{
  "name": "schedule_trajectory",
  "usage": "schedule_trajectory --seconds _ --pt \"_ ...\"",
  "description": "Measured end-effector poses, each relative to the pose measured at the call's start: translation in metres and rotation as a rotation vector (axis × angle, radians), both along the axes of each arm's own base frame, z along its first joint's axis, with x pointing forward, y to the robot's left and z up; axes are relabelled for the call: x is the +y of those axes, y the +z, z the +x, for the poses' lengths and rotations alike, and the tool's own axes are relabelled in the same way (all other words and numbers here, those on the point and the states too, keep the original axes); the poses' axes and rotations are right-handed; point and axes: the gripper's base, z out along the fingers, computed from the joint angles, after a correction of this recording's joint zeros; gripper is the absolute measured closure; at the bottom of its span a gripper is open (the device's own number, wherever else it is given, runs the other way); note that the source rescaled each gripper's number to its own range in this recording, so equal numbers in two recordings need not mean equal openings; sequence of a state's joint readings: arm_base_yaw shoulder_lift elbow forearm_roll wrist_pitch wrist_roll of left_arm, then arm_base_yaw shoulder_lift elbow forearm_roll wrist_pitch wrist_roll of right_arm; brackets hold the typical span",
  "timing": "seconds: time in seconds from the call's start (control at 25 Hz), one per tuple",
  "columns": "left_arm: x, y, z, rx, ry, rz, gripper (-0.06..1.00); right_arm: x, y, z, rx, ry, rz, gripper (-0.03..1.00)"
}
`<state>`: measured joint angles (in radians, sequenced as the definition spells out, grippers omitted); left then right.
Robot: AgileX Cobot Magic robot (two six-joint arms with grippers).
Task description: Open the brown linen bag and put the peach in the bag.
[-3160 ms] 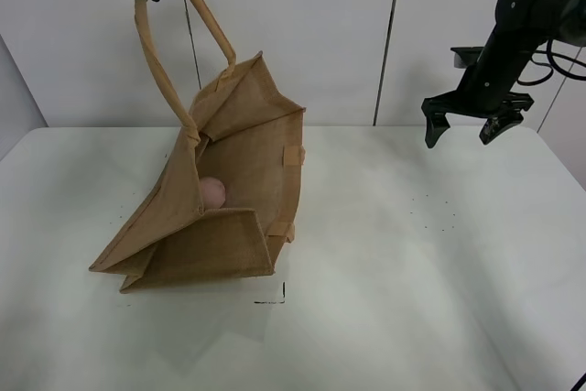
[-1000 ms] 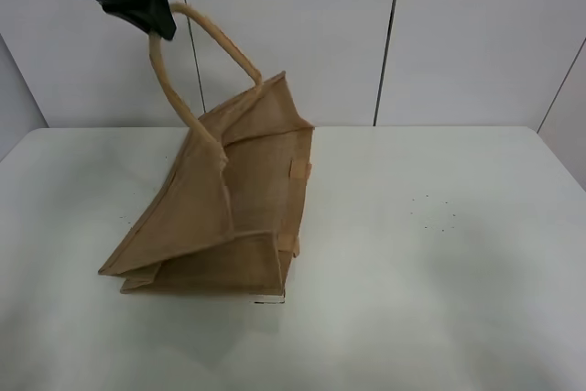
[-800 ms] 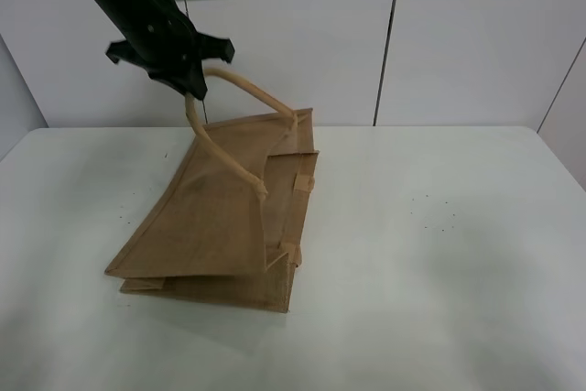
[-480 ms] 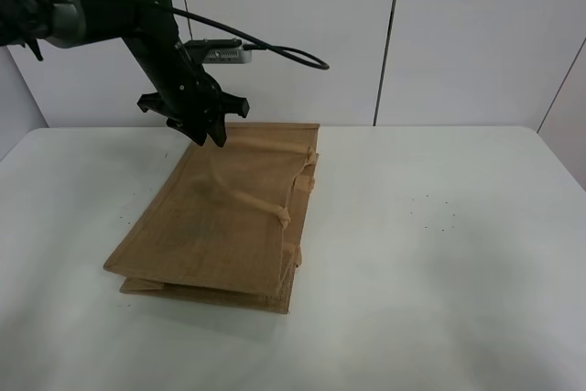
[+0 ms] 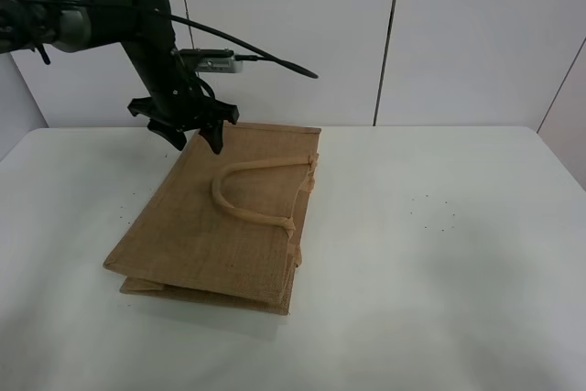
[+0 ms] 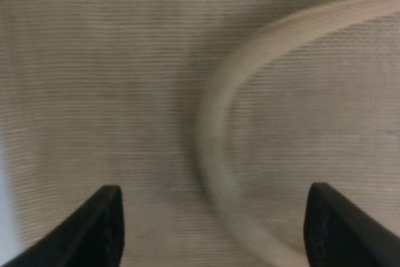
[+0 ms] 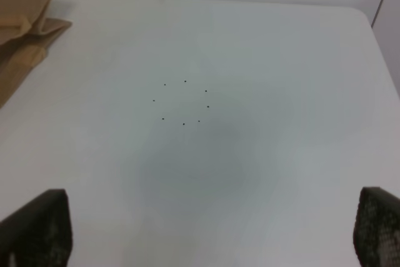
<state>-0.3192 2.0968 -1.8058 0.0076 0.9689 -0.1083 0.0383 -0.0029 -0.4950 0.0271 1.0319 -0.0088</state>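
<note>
The brown linen bag [image 5: 220, 217] lies collapsed flat on the white table [image 5: 439, 254], with one beige loop handle [image 5: 252, 191] lying on top of it. My left gripper [image 5: 196, 142] is open and empty, just above the bag's far edge. In the left wrist view its fingers [image 6: 106, 223] are spread wide over the woven cloth [image 6: 94, 79] and the handle [image 6: 215, 123]. The peach is hidden. My right gripper [image 7: 206, 229] is open and empty over bare table. It is out of the exterior high view.
A ring of small black dots [image 7: 182, 101] marks the table under my right gripper and also shows in the exterior high view [image 5: 432, 212]. A corner of the bag [image 7: 25, 23] shows in the right wrist view. White wall panels [image 5: 458, 34] stand behind the table.
My left gripper came down with the handle and let it go. The bag collapsed from standing open to flat, hiding the peach. My right arm left the exterior high view.
</note>
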Motion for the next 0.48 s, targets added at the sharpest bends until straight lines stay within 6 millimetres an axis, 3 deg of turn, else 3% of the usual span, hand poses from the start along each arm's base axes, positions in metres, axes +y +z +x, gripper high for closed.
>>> schedule_trajectory --seconds 0.32,0.48 --pt "0.099 0.003 0.017 0.037 0.185 0.072 0.13 0.000 0.000 0.000 0.000 0.000 0.000 -0.03" --pt "0.127 0.002 0.015 0.091 0.247 0.062 0.13 0.000 0.000 0.000 0.000 0.000 0.000 -0.03"
